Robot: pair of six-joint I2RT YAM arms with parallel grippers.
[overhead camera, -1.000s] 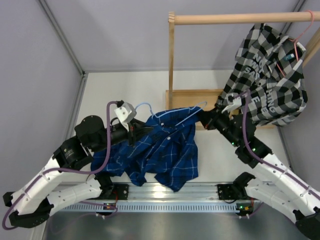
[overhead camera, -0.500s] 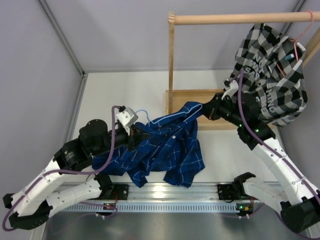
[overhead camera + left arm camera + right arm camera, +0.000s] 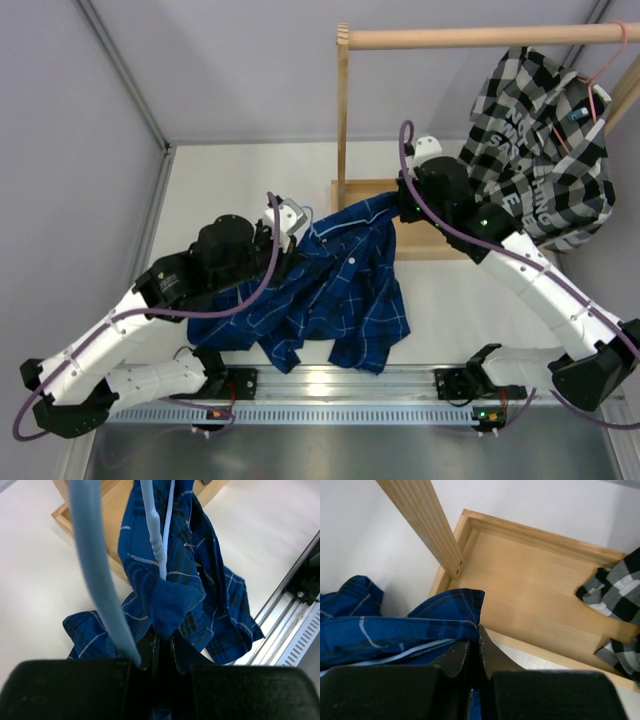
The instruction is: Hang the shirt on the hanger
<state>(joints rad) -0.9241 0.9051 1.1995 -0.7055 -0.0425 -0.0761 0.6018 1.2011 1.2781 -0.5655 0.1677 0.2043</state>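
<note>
**Blue shirt pinched at both ends, hanger mostly lost in the cloth**

Just beyond the metal rail (image 3: 330,385) at the near edge, the shirt (image 3: 335,295) is slung between the two arms, its lower folds reaching down to the table (image 3: 250,170). The left gripper (image 3: 161,647) has its fingers drawn almost together on a bunched fold of the blue cloth. The hanger (image 3: 154,535) runs as a thin pale wire straight down into that fold. A blurred length of it passes close to the lens beside the left finger. The wire may sit in the pinch too, but cloth covers that spot. From above, only a short loop of wire and one pale line across the fabric can be made out.

Farther off, the right gripper (image 3: 476,647) is closed tight on the shirt's raised edge, just short of the wooden tray (image 3: 535,595) and its upright post (image 3: 425,520). Beyond, a checked shirt (image 3: 540,150) hangs from the top bar (image 3: 450,38). In the right wrist view only its hem shows, cut off by the frame's edge.
</note>
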